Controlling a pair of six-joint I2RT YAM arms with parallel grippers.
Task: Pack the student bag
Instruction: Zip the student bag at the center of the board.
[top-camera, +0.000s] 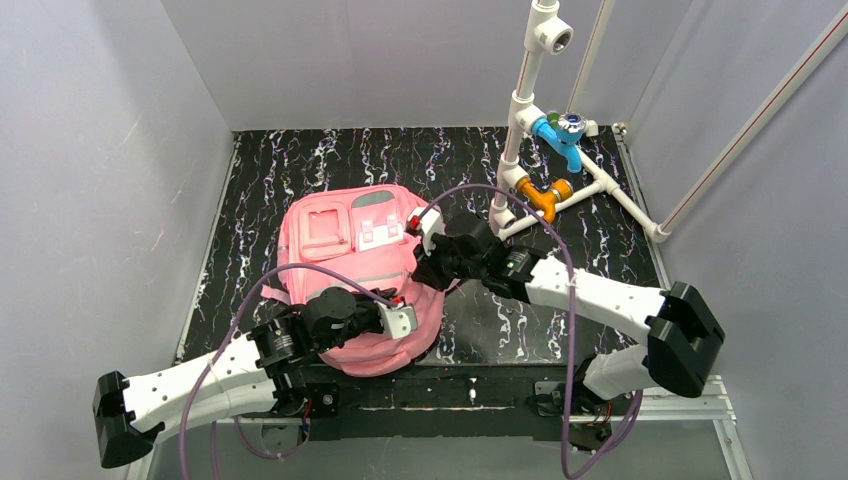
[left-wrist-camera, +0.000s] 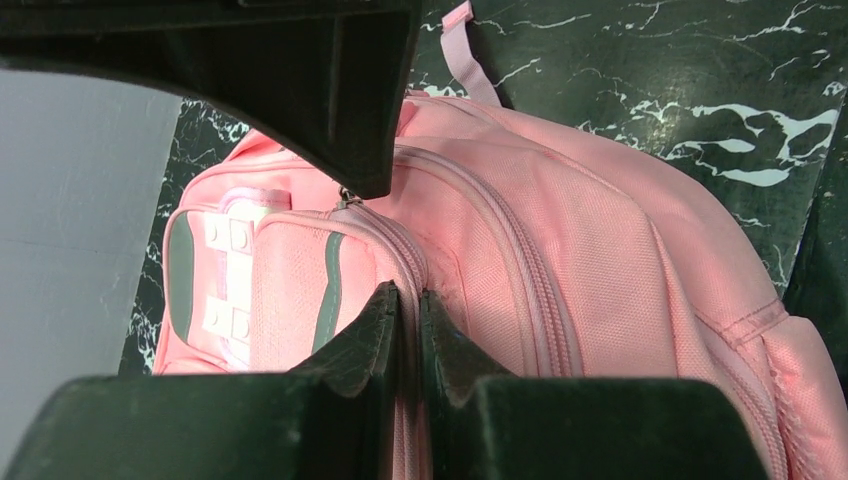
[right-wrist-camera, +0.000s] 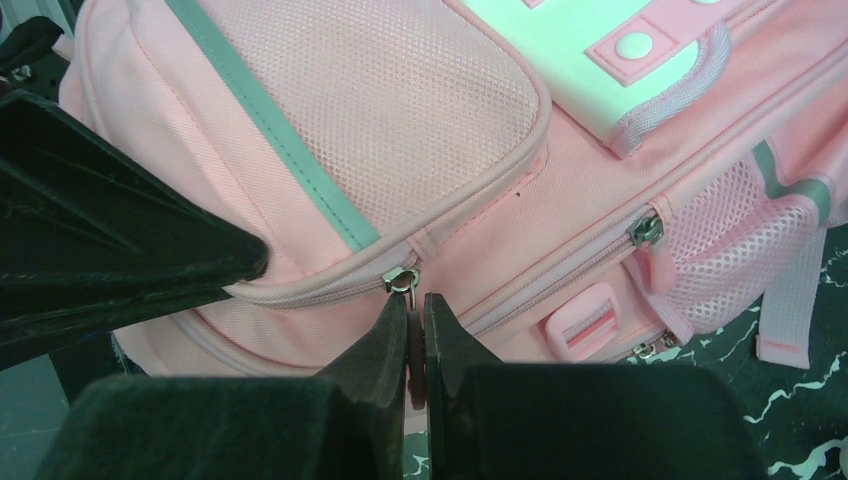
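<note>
The student bag (top-camera: 335, 262) is a pink backpack lying front-up on the black marbled table, its top toward the arms. My left gripper (top-camera: 408, 316) is at the bag's near right side. In the left wrist view it (left-wrist-camera: 408, 292) is shut, pinching a pink zipper seam of the bag (left-wrist-camera: 600, 250). My right gripper (top-camera: 422, 272) is at the bag's right edge. Seen from the right wrist, it (right-wrist-camera: 415, 300) is shut on the pull tab hanging from the metal zipper slider (right-wrist-camera: 401, 280) of the mesh front pocket (right-wrist-camera: 400, 120).
A white pipe frame (top-camera: 520, 130) with a blue tap (top-camera: 558, 135) and an orange fitting (top-camera: 545, 195) stands at the back right. Grey walls enclose the table (top-camera: 300, 160) on three sides. A second zipper slider (right-wrist-camera: 648, 230) and a pink buckle (right-wrist-camera: 580, 322) sit right of my right fingers.
</note>
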